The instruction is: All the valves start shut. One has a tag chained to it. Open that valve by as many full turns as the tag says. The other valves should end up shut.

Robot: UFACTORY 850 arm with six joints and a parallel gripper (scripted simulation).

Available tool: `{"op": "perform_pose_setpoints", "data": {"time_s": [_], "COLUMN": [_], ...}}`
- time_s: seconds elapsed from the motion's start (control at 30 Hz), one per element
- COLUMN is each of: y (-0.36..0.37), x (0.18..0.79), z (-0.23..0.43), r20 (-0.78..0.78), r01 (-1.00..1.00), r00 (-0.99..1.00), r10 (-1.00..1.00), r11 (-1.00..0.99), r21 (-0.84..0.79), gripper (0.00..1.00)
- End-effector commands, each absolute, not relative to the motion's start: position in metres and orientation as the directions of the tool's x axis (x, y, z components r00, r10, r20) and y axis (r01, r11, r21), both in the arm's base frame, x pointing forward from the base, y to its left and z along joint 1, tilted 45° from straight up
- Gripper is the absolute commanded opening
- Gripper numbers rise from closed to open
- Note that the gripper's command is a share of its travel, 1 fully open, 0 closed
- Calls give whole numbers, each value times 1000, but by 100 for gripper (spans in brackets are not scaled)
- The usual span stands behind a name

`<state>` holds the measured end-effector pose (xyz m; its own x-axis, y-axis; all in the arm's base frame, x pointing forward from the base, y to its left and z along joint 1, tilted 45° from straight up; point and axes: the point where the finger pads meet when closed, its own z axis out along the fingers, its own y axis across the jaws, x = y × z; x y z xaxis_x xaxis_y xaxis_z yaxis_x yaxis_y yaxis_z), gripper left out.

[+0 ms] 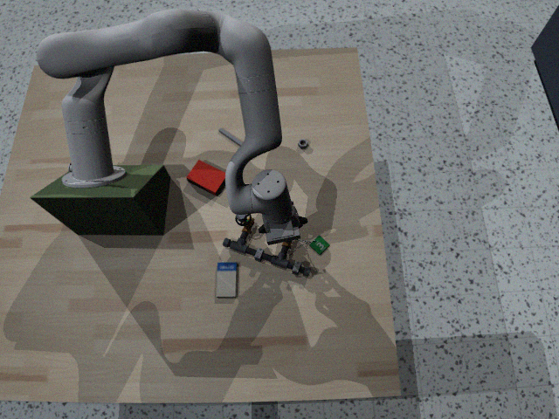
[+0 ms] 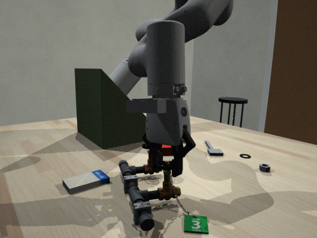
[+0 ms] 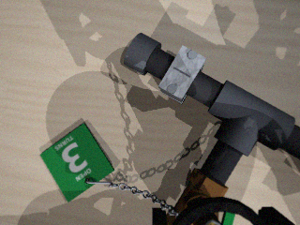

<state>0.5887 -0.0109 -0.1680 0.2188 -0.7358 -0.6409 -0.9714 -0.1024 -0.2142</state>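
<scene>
A dark pipe manifold lies on the wooden table and carries two brass valves. A chain links the nearer valve to a green tag reading "3", open turns. My gripper stands upright over this valve, shut on its black handwheel. The other valve stands beside it, clear of the fingers and partly hidden behind them in the exterior view.
A grey block with a blue end lies by the manifold. A red block, a grey bar, a nut and a washer lie behind. The green base block stands at the left.
</scene>
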Motion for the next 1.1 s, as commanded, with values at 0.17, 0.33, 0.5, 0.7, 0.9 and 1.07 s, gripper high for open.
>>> {"op": "perform_pose_setpoints", "data": {"time_s": [0.17, 0.33, 0.5, 0.7, 0.9, 1.07], "y": [-12, -12, -12, -12, -12, -12], "x": [589, 589, 589, 589, 589, 589], "z": [-168, -168, -168, -168, -168, -168], "r20": [-596, -523, -398, -257, -58, 109], "r01": [-922, -832, -666, -473, -181, 76], "r00": [375, 547, 739, 876, 980, 994], "r10": [-710, -654, -543, -408, -192, 5], "r11": [-220, -354, -508, -622, -719, -746], "r21": [-318, -428, -546, -624, -671, -661], "gripper": [0, 0, 0, 0, 0, 0]}}
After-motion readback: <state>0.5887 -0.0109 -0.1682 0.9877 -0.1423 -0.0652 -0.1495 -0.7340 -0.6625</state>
